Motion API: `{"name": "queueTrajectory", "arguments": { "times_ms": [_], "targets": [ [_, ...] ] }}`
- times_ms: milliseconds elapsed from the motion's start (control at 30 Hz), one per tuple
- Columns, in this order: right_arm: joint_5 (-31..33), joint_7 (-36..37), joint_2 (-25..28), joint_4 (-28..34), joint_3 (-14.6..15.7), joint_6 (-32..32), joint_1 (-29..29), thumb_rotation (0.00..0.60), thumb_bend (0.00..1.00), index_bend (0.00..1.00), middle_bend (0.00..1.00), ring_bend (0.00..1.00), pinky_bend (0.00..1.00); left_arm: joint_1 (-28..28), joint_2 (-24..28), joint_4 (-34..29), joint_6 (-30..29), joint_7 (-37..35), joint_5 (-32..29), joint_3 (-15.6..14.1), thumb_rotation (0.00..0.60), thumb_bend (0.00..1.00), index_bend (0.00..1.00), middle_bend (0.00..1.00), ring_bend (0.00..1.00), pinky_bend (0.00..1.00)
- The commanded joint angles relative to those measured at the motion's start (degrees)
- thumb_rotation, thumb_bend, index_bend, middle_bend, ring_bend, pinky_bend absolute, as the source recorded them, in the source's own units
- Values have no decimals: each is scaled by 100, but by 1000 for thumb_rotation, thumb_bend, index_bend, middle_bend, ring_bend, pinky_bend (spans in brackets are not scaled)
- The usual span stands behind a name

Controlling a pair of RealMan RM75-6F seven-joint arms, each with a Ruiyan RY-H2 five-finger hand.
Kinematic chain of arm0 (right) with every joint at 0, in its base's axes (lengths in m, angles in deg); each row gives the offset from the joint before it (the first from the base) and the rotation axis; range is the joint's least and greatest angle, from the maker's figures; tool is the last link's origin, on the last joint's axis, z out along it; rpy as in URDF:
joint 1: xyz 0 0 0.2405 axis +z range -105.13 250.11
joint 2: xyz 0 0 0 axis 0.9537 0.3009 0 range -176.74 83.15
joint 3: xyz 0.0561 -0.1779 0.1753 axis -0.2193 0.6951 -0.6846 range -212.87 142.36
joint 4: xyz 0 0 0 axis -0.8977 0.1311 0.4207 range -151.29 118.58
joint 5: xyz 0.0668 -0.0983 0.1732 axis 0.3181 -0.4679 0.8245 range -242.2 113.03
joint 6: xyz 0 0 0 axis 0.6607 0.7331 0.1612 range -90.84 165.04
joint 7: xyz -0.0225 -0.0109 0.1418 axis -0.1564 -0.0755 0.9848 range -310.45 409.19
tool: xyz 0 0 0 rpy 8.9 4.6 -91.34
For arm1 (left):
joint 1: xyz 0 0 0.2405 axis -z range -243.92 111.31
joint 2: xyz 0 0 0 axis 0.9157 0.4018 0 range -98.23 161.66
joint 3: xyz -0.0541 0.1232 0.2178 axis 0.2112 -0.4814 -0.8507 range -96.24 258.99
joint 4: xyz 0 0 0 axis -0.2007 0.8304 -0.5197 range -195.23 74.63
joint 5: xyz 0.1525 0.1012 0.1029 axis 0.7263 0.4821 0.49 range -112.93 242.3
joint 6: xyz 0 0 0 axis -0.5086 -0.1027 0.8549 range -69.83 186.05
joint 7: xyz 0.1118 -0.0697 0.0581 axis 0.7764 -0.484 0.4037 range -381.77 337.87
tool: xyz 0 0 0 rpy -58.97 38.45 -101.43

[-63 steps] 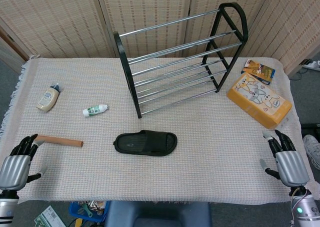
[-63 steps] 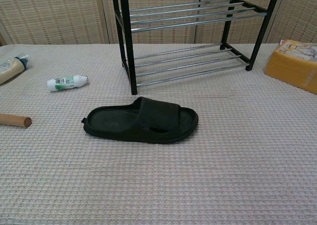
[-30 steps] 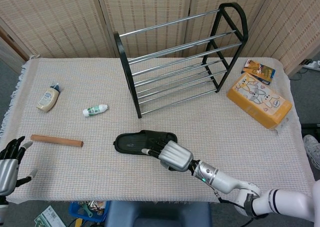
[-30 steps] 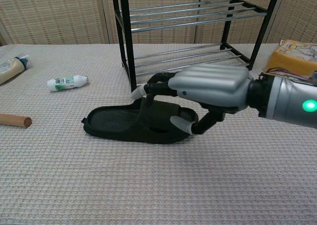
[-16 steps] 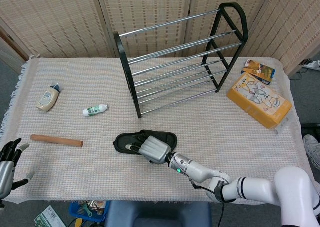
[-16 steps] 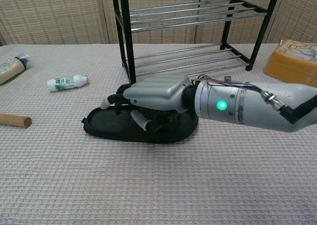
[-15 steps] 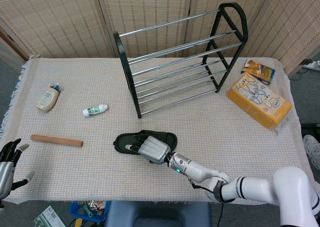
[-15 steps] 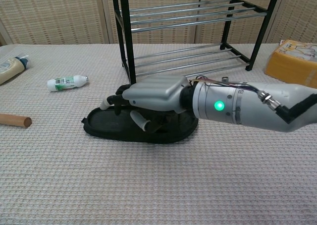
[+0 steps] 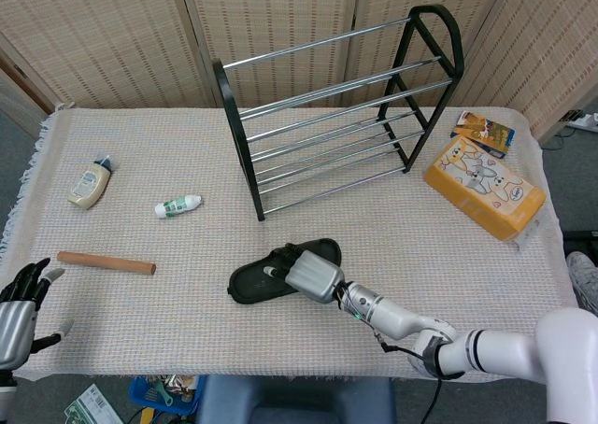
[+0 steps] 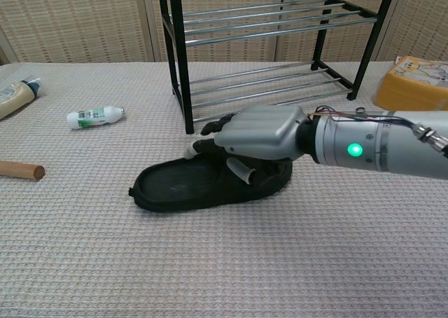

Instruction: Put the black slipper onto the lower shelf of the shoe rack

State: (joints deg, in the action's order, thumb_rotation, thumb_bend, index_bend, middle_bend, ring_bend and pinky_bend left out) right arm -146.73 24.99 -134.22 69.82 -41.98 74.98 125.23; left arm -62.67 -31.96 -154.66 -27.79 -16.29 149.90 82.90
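Observation:
The black slipper (image 9: 254, 281) (image 10: 175, 185) lies on the cloth-covered table, just in front of the shoe rack's near left post. My right hand (image 9: 308, 273) (image 10: 260, 137) grips it across the strap, fingers over the top and thumb tucked in at the near side. The heel end sticks out to the left of the hand. The black shoe rack (image 9: 238, 134) stands behind, its lower shelf (image 9: 327, 167) (image 10: 266, 90) of chrome bars bare. At the table's near left corner my left hand (image 9: 19, 307) hovers with its fingers apart, holding nothing.
A wooden stick (image 9: 106, 262) (image 10: 21, 169), a small white bottle (image 9: 177, 205) (image 10: 94, 116) and a cream bottle (image 9: 89, 183) lie at the left. A yellow box (image 9: 484, 186) (image 10: 413, 90) and a snack packet (image 9: 483, 130) sit right of the rack.
My right hand closed on the slipper's strap and dragged it right, swinging the toe end toward the rack. The left hand has stayed at its corner.

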Motion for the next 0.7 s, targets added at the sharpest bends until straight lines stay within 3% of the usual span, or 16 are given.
{"name": "queueTrajectory", "arguments": {
  "times_ms": [33, 200, 300, 467, 567, 700],
  "targets": [
    [-112, -64, 403, 251, 243, 216, -179, 600, 847, 90, 358, 23, 69, 23, -17, -1, 33, 18, 13, -1, 600, 244, 200, 104, 97, 248],
    [-232, 39, 720, 136, 407, 478, -348, 600, 835, 104, 362, 23, 69, 52, -39, -34, 64, 76, 25, 6, 600, 244, 200, 104, 97, 248],
    [-311, 158, 675, -41, 353, 802, -442, 600, 726, 105, 301, 9, 68, 72, -52, -82, 78, 107, 40, 11, 600, 244, 201, 104, 97, 248],
    [-653, 771, 648, -128, 388, 1473, -680, 600, 407, 99, 186, 0, 69, 68, -25, -142, 50, 145, 81, 2, 600, 244, 201, 104, 97, 247],
    [-763, 1024, 754, -76, 483, 1655, -802, 600, 334, 89, 177, 0, 69, 55, -15, -141, 46, 151, 35, 12, 600, 244, 201, 104, 96, 248],
    [-998, 1261, 874, 224, 651, 1661, -819, 600, 329, 70, 177, 0, 69, 59, -40, -140, 95, 172, 10, -7, 600, 244, 201, 104, 96, 248]
  ]
}}
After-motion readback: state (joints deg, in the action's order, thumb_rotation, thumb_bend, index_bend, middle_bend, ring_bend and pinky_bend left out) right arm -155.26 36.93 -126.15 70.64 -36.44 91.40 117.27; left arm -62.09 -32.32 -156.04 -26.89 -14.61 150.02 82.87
